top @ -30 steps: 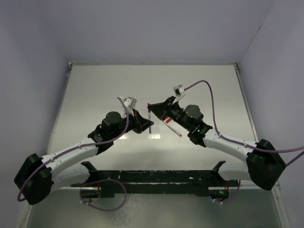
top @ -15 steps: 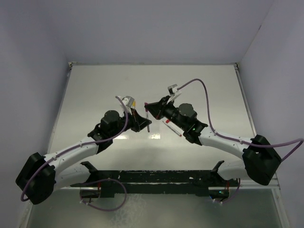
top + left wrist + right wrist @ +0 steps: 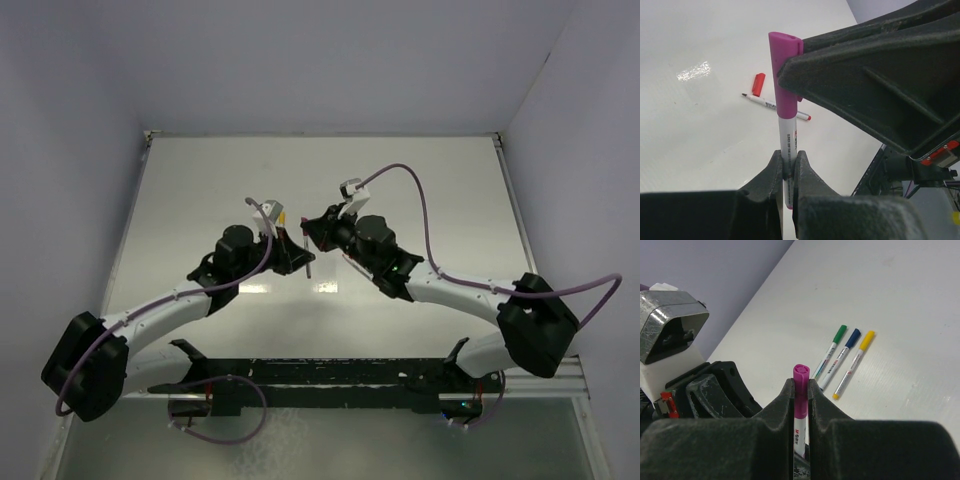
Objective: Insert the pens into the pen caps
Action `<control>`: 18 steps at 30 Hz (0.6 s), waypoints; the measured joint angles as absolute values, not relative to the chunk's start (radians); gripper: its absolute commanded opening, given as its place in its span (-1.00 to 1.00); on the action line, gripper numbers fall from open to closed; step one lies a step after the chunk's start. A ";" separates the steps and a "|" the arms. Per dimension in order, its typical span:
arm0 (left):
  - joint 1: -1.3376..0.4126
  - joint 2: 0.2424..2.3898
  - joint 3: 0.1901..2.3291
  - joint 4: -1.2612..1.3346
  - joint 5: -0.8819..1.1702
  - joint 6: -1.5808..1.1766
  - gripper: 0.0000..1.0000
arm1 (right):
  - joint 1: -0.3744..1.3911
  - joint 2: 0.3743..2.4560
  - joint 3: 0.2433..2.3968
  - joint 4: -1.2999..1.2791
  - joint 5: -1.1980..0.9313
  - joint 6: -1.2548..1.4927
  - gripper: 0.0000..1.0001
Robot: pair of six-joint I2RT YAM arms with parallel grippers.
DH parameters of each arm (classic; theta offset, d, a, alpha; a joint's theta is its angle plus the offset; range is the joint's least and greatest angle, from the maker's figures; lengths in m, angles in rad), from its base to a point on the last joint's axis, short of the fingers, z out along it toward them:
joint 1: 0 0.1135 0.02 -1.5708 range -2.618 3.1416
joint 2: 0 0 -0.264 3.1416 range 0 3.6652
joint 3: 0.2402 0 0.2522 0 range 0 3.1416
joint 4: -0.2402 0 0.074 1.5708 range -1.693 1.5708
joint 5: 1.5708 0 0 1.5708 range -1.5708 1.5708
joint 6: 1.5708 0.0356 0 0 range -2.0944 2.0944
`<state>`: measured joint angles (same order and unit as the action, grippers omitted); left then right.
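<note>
A whitish pen (image 3: 788, 137) stands upright in my left gripper (image 3: 789, 170), which is shut on its lower barrel. The purple cap (image 3: 782, 75) sits over the pen's upper end. My right gripper (image 3: 800, 385) is shut on that cap (image 3: 801, 372); its black fingers (image 3: 865, 85) clamp it from the right. In the top view both grippers, left (image 3: 303, 258) and right (image 3: 312, 228), meet above the middle of the table. An uncapped red pen (image 3: 775, 106) lies on the table beside its loose red cap (image 3: 758, 84).
Three capped pens lie side by side on the white table: green (image 3: 830, 351), blue (image 3: 844, 352), yellow (image 3: 855, 362). The left wrist's camera housing (image 3: 670, 325) is close beside the right gripper. A black rail (image 3: 320, 375) runs along the near edge.
Both grippers have shifted slightly left and away from the arm bases, with the purple pen still held between them. The right arm has stretched further left.
</note>
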<state>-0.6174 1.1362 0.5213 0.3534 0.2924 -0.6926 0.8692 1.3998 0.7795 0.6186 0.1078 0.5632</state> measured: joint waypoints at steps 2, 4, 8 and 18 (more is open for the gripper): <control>-0.610 1.148 0.527 0.342 0.293 -0.690 -1.00 | 0.875 1.414 0.790 0.607 0.125 0.559 -1.00; -0.604 1.160 0.533 0.331 0.297 -0.688 -1.00 | 0.879 1.424 0.797 0.598 0.142 0.558 -1.00; -0.600 1.180 0.545 0.310 0.304 -0.680 -1.00 | 0.884 1.433 0.806 0.574 0.167 0.558 -1.00; -0.590 1.221 0.608 0.274 0.299 -0.625 -1.00 | 0.902 1.438 0.946 0.368 0.285 0.528 -0.40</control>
